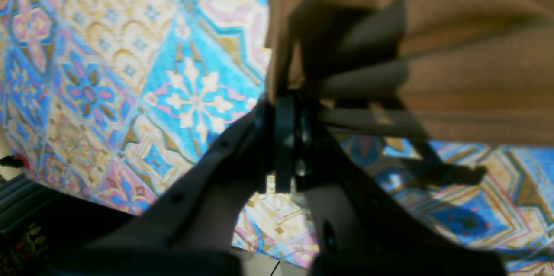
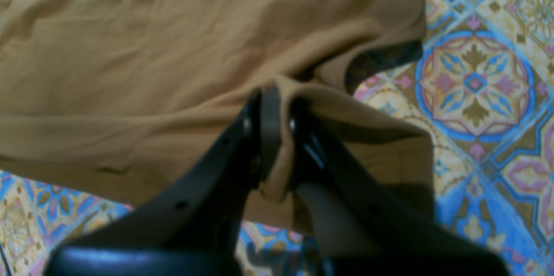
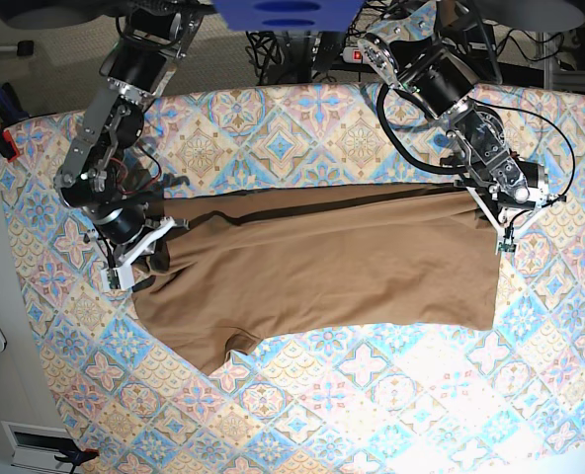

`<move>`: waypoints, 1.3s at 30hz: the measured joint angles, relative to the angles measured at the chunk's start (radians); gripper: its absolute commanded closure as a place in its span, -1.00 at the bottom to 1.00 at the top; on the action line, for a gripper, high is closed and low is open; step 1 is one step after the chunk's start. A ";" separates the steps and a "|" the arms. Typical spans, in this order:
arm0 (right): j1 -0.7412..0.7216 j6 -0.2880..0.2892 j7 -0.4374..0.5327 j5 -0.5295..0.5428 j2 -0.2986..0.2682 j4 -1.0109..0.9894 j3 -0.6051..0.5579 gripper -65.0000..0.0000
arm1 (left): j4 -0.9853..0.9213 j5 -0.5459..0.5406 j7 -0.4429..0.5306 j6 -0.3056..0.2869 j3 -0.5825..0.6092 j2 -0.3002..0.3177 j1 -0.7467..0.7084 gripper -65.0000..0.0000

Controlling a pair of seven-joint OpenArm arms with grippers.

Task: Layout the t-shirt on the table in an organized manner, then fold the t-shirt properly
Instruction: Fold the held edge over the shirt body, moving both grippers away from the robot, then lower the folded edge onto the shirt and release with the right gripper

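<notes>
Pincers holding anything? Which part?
Both shut on the t-shirt: right pincer pinches cloth by the sleeve, left pincer a corner of its edge.

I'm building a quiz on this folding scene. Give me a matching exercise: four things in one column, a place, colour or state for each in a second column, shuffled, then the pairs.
Column one:
1. t-shirt
2. table
3. left gripper
4. right gripper

Column two:
A. shut on cloth at the base view's right
B. plain tan-brown
C. shut on cloth at the base view's left
D. blue, pink and cream tile pattern

Pairs: 1-B, 2-D, 3-A, 4-C
</notes>
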State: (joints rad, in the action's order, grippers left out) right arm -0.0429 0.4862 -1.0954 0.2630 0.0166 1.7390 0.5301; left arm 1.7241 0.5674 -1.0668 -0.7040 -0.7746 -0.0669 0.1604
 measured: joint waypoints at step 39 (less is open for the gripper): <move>0.007 0.000 0.117 -0.003 0.000 -0.217 0.101 -0.14 | -0.002 0.004 -0.003 0.000 -0.001 0.012 0.025 1.00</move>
State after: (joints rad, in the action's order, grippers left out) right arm -0.0357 0.4862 -0.9787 0.2604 0.0162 1.5215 0.6312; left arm 1.7222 0.5713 -1.0702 -0.7040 -0.7757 -0.0547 0.1852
